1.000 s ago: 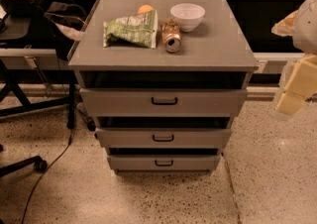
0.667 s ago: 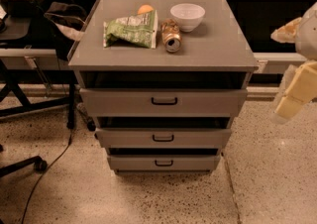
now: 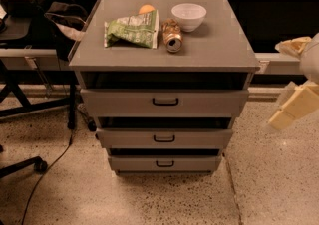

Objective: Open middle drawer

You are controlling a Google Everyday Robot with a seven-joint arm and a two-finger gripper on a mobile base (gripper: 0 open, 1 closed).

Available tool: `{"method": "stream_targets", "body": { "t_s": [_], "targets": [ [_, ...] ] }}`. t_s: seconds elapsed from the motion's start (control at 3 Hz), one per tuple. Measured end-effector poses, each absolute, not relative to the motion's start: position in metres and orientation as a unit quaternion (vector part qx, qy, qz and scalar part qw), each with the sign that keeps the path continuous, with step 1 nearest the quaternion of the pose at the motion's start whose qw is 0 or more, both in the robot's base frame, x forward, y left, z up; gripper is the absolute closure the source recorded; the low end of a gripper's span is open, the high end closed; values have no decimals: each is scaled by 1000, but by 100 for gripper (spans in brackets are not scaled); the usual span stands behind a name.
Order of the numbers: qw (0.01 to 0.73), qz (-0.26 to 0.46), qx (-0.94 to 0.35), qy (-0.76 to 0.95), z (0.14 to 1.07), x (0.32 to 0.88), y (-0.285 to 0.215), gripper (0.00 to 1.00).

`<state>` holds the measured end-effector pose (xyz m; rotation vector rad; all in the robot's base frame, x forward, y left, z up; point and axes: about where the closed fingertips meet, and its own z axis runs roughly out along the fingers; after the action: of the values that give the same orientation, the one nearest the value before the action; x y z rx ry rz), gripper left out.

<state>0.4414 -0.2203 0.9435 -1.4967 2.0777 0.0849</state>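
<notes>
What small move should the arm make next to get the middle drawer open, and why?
Probably swing the beige claw left and down toward the small black bar handle of the mid-sized grey middle drawer. The claw hangs off to the right of the grey cabinet, above that handle's level and touching nothing, so no pull can start yet.

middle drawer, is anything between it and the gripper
Nothing visible does: the gripper hangs to the right of the cabinet, apart from it, and only open floor lies between it and the middle drawer front.
</notes>
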Motion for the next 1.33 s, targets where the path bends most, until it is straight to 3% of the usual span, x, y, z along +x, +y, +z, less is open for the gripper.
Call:
{"method": "stream_targets", "body": {
  "t_s": [0.67,1.0,1.33],
  "targets": [
    [297,-63,-514,802,926,451,-220,0],
    [297,-58,-515,802,924,451,-220,0],
    [298,0,-524,798,896,442,-219,0]
  ]
}}
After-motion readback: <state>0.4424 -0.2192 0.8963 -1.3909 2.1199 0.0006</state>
